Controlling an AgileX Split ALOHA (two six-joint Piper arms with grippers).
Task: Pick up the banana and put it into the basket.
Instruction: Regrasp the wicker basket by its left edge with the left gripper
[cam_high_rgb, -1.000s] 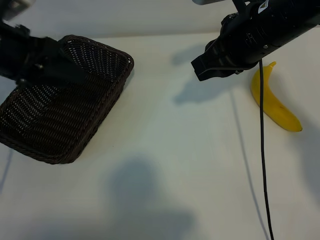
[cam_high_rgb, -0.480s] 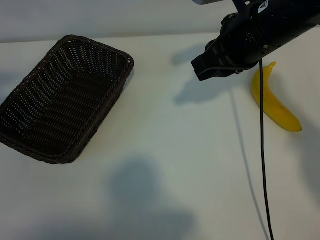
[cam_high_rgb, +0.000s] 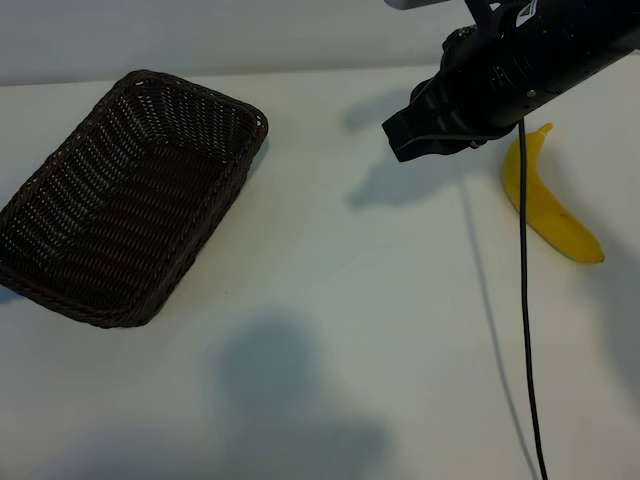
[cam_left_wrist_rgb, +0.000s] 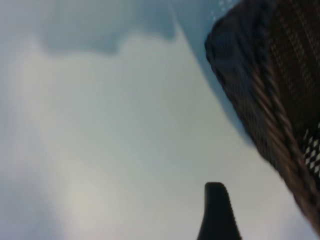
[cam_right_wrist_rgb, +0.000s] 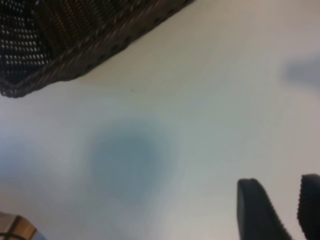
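Exterior: basket (cam_high_rgb: 130, 200) on the counter (cam_high_rgb: 330, 330) at left, nothing in it. Banana (cam_high_rgb: 548, 205) flat on the counter at far right, well apart from the basket, beside a black cable (cam_high_rgb: 524, 300). Right claw (cam_high_rgb: 425, 135) hangs above the counter beside the banana.

Left wrist: one finger (cam_left_wrist_rgb: 217, 212) of the left claw shows near the basket's rim; gap cannot be told.

Right wrist: two fingertips (cam_right_wrist_rgb: 260, 210) narrowly parted, holding nothing

The banana's (cam_high_rgb: 549, 210) upper part is crossed by the black cable; the basket (cam_left_wrist_rgb: 280, 95) is cut off and blurred.
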